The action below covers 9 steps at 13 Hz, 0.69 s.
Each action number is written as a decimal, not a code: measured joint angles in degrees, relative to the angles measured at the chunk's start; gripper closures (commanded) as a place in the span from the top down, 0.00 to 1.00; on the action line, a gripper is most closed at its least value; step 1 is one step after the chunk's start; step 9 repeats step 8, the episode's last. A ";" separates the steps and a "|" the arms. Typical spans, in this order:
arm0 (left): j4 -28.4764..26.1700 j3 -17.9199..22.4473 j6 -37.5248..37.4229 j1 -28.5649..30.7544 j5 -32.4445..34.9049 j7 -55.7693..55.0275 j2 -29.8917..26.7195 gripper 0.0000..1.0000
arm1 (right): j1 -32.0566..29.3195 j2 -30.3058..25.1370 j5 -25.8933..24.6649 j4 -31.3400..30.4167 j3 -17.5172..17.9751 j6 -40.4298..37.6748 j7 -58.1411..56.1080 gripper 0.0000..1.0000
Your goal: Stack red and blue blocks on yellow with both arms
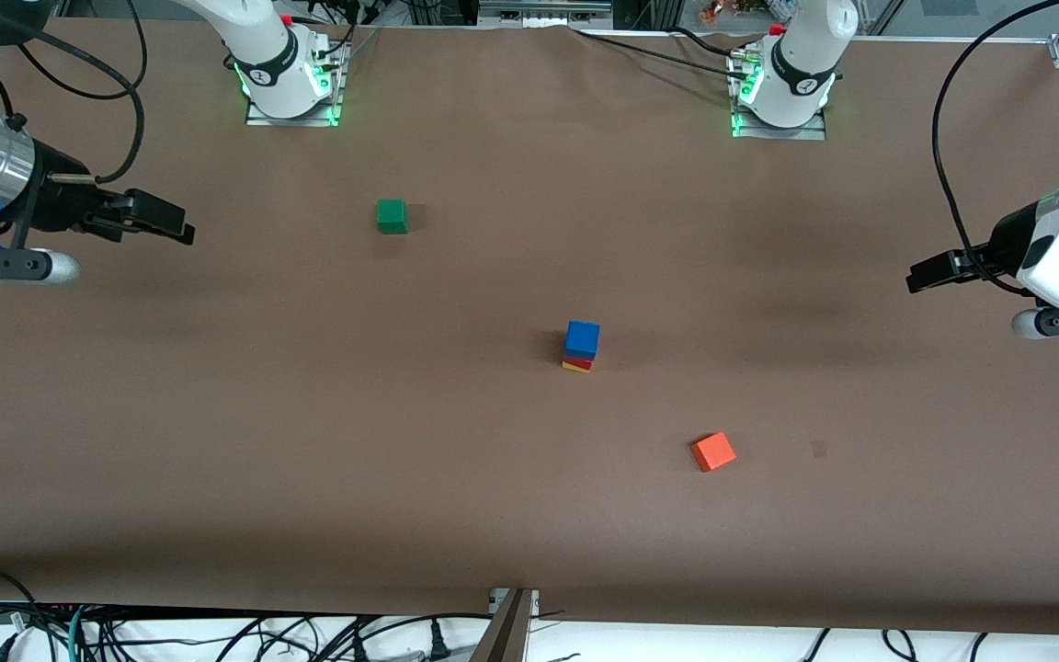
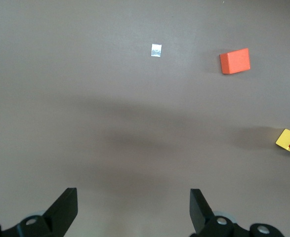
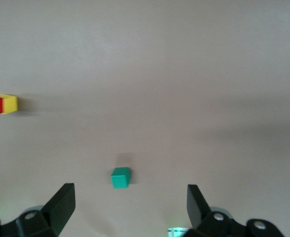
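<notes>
Jaws released on left gripper [image 1: 917,276] and right gripper [image 1: 182,230]; blue block [image 1: 582,337] tops red block [image 1: 578,362] on yellow cube [image 1: 574,368]: hold both clear.

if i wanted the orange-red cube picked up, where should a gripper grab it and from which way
Come straight down from above and close on two facing side faces of the orange-red cube. It sits flat on the table, turned at an angle to the table's edges, so the wrist probably needs rotating to match. Nothing stands beside it; the stack topped by the blue block is well apart.
</notes>
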 measured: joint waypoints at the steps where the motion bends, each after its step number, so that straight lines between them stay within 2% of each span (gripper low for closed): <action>1: 0.00 0.00 0.00 0.01 0.00 0.01 0.00 1.00 | -0.26 -2.57 -2.38 -3.55 1.32 2.09 -0.15 1.00; 2: 0.00 0.00 0.00 0.04 0.00 0.01 0.00 1.00 | -2.00 -5.16 -3.92 -6.73 4.06 3.45 -0.16 1.00; 4: 0.00 0.00 0.00 0.11 0.00 0.03 0.00 1.00 | -9.38 -8.17 -4.92 -9.74 12.50 4.18 -0.97 1.00; 5: 0.00 0.00 0.00 0.13 0.00 0.04 0.00 1.00 | -11.42 -8.72 -4.98 -10.12 14.68 4.31 -1.32 1.00; 9: 0.00 0.00 0.00 0.14 0.00 0.06 0.00 1.00 | -12.32 -8.75 -5.37 -10.18 15.78 4.71 -2.45 1.00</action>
